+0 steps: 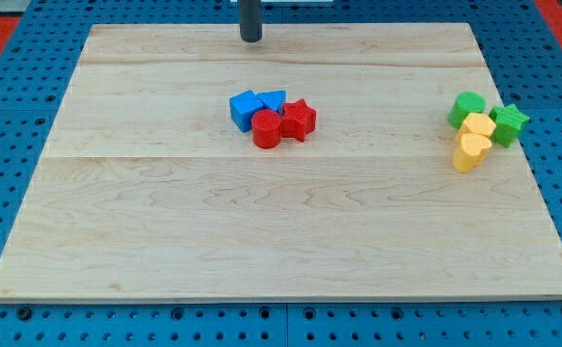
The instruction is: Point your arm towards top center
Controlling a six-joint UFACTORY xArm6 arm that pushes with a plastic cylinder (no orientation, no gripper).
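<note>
Rod and my tip (252, 40) are seen upright at the view's top, just left of centre, on the wooden board (281, 231). Nothing is touched or held by the tip. Well below it, a cluster is formed by a blue cube (245, 109), a blue block (273, 100), a red cylinder (266, 129) and a red star (299, 120). Near the view's right edge, a green cylinder (468, 108), a green star (509, 123), a yellow block (478, 126) and a yellow heart (470, 152) are grouped.

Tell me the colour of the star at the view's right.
Green: the star, seen in the camera view.
</note>
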